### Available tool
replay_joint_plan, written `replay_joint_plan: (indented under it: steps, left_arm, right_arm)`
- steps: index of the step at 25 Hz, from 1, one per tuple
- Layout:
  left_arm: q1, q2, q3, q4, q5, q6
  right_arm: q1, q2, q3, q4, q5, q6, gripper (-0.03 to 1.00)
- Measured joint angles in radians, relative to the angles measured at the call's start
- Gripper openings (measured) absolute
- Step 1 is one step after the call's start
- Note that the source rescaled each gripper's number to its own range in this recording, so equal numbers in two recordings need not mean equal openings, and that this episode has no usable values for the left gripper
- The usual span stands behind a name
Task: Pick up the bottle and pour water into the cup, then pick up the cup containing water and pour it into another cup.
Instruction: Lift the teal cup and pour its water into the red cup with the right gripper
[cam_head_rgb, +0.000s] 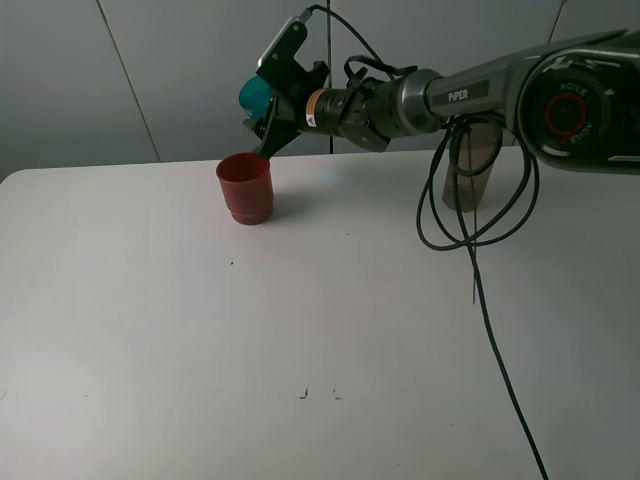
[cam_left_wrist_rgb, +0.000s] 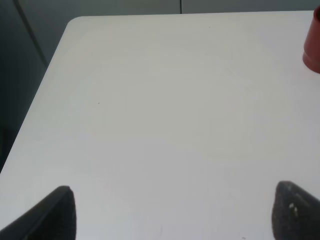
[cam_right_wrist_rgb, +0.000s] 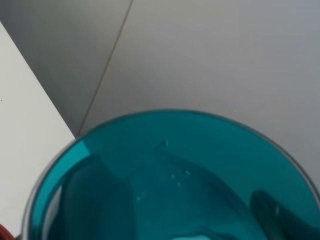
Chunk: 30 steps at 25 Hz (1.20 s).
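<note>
I hold the teal cup (cam_head_rgb: 254, 95) tilted in my right claw (cam_head_rgb: 268, 118) above the red cup (cam_head_rgb: 245, 187) at eleven o'clock, left claw (cam_left_wrist_rgb: 177, 212) released.

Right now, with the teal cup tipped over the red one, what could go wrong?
The teal cup hangs over the red cup, a little right of its middle, so water may spill onto the table. A finger of the right gripper is near the red cup's rim and could knock it. The arm's loose cable hangs by the bottle and might snag it.
</note>
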Motion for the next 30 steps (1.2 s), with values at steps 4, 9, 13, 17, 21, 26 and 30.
replay_joint_plan:
  steps: [4,9,13,17,21,26,30]
  left_arm:
    - [0.000,0.000,0.000,0.000,0.000,0.000]
    - [0.000,0.000,0.000,0.000,0.000,0.000]
    - [0.000,0.000,0.000,0.000,0.000,0.000]
    - [0.000,0.000,0.000,0.000,0.000,0.000]
    - [0.000,0.000,0.000,0.000,0.000,0.000]
    - [0.000,0.000,0.000,0.000,0.000,0.000]
    - [0.000,0.000,0.000,0.000,0.000,0.000]
  right_arm:
    - [0.002,0.000,0.000,0.000,0.000,-0.086,0.07]
    - [0.002,0.000,0.000,0.000,0.000,-0.214,0.07]
    - [0.006,0.000,0.000,0.000,0.000,-0.305,0.07]
    - [0.006,0.000,0.000,0.000,0.000,-0.422,0.07]
    - [0.006,0.000,0.000,0.000,0.000,-0.518,0.07]
    - [0.006,0.000,0.000,0.000,0.000,-0.565,0.07]
    - [0.006,0.000,0.000,0.000,0.000,-0.619,0.07]
